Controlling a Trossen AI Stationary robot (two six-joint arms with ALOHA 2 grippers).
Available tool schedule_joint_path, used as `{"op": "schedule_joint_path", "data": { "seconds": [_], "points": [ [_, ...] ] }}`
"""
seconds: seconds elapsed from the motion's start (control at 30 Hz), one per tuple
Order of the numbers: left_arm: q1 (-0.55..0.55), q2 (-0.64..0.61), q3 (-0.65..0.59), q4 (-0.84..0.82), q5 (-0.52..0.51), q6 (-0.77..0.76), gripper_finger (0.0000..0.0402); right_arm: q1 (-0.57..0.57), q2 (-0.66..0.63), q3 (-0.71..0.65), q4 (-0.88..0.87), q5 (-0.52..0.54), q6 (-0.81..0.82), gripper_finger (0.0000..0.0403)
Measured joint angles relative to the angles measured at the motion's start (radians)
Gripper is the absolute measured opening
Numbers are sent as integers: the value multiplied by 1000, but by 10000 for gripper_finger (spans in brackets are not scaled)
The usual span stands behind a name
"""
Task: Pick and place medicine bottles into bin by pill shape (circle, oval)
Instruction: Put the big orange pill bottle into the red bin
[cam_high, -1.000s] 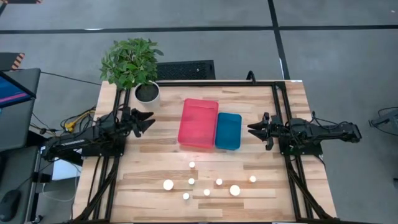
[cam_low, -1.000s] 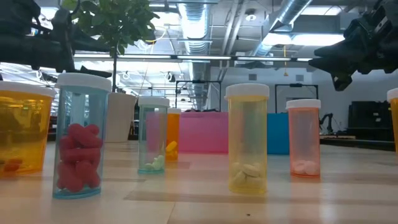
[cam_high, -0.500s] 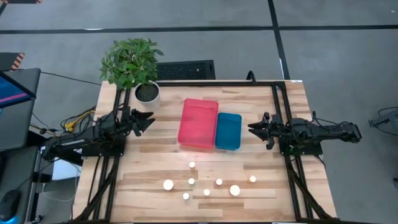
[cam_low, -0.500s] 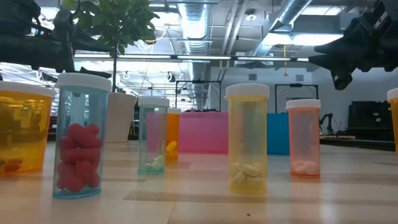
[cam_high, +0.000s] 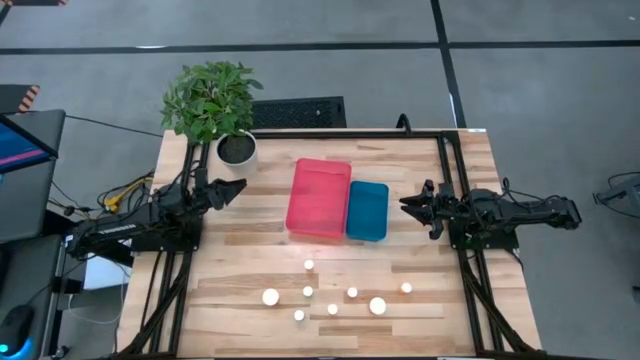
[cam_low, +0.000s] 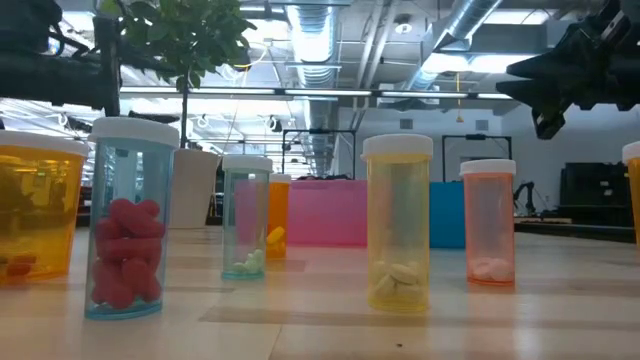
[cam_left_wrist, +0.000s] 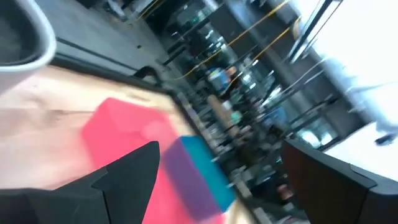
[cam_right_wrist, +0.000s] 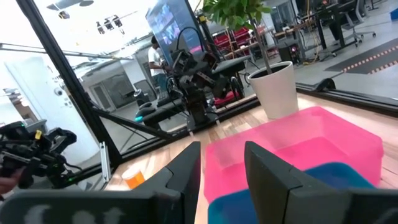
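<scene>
Several small medicine bottles with white caps stand upright on their bases in a loose group (cam_high: 333, 295) near the table's front edge. The low view shows a clear blue one with red pills (cam_low: 130, 215), a yellow one (cam_low: 398, 225) and a pink-orange one (cam_low: 489, 220). My left gripper (cam_high: 236, 188) (cam_left_wrist: 219, 149) is open and empty, hovering left of the pink bin (cam_high: 319, 198). My right gripper (cam_high: 403, 207) (cam_right_wrist: 222, 146) is open and empty, hovering right of the blue bin (cam_high: 367, 210).
The pink and blue bins stand side by side at the table's middle. A potted plant (cam_high: 212, 100) in a white pot (cam_high: 237, 148) stands at the far left corner, close behind my left gripper. Bare wood lies between the bins and the bottles.
My left gripper has moved a little toward the table's far edge and risen. My right gripper has risen slightly. The bottles and bins have stayed put.
</scene>
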Motion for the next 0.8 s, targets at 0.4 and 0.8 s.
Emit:
{"op": "schedule_joint_path", "data": {
  "seconds": [0.4, 0.8],
  "points": [
    [0, 0, 0, 204, -52, -130, 328, 0, 0, 0, 121, 1, 15, 136],
    [0, 5, 76, 380, -29, -116, 328, 0, 0, 64, 161, 18, 18, 136]
  ]
}}
